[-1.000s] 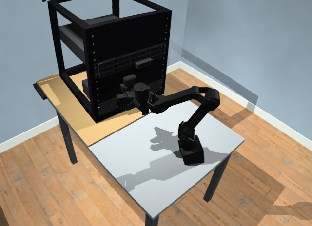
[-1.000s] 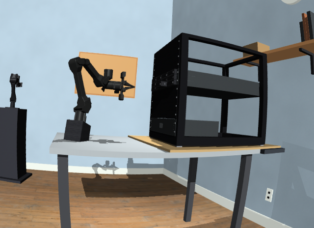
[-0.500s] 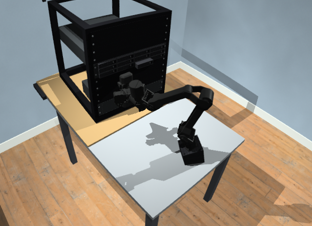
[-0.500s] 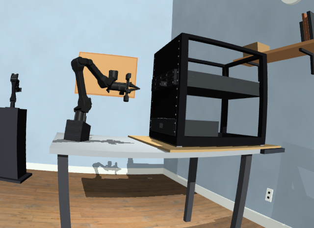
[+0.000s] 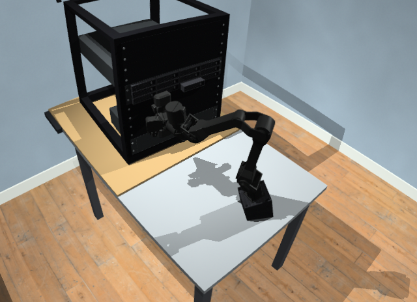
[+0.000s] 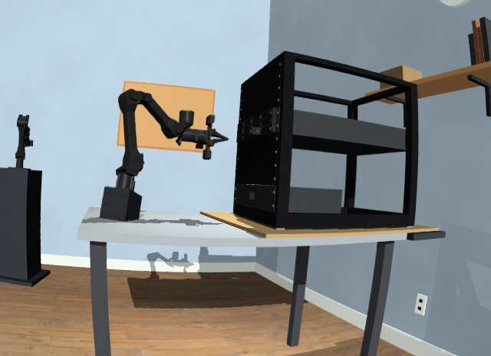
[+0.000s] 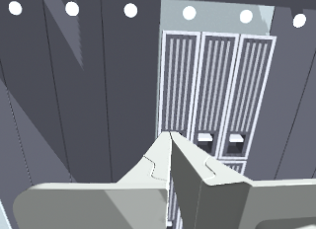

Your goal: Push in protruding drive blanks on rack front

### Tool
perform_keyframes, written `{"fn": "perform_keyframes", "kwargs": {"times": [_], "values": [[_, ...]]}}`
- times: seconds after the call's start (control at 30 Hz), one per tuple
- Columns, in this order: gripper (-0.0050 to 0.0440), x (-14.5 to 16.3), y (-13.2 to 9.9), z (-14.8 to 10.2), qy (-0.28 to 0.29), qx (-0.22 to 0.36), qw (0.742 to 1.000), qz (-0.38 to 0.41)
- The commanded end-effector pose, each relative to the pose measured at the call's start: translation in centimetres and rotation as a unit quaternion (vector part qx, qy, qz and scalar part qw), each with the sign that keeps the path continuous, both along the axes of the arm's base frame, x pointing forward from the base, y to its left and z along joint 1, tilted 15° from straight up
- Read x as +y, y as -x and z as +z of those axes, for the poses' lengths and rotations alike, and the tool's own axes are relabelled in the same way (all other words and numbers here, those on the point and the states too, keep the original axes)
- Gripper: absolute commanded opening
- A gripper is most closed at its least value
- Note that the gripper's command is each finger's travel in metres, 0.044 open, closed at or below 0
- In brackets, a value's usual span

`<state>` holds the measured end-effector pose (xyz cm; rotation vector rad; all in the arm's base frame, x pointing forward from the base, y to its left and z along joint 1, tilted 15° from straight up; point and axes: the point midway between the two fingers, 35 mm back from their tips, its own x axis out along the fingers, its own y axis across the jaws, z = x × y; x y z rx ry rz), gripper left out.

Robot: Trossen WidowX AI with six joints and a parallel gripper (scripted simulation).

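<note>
A black open-frame rack (image 5: 118, 90) stands on a tan board (image 5: 87, 137) laid over one end of a grey worktop (image 5: 188, 224), its perforated front panel facing the robot arm (image 5: 215, 122). The arm rises from a black block base (image 5: 266, 211) set well apart from the rack on the bare grey part of the worktop and reaches out level toward the rack's front.

Across the middle of that front runs a band of drive bays (image 5: 174, 78). One drive blank (image 5: 192, 84), toward the right end of the band as seen from above, sticks out proud of its neighbours. From the side, the band (image 6: 258, 124) shows as a slight step forward of the rack's front face (image 6: 258, 162).

The claw (image 6: 224, 137) is closed tight, its two fingers pressed together into a single wedge with nothing between them. In the side view its tip hangs in the air short of the rack, level with the band of bays and not touching it. The wrist camera looks along the joined fingers at three slatted bay fronts (image 7: 217, 86) side by side, each with a small latch window near the end closest to the claw (image 7: 171, 135); the tip lines up with the leftmost of the three in that view. A row of white screw heads (image 7: 130, 10) runs along the rack's rail beyond them.
</note>
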<state>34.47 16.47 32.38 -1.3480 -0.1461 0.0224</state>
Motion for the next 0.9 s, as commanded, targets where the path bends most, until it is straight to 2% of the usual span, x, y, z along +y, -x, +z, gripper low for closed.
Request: {"fn": "perform_keyframes", "kwargs": {"times": [0.0, 0.87], "values": [[-0.0050, 0.04, -0.48, 1.28, -0.010, -0.012, 1.000, 0.001], [-0.0050, 0.16, -0.81, 2.20, -0.010, -0.012, 1.000, 0.001]]}}
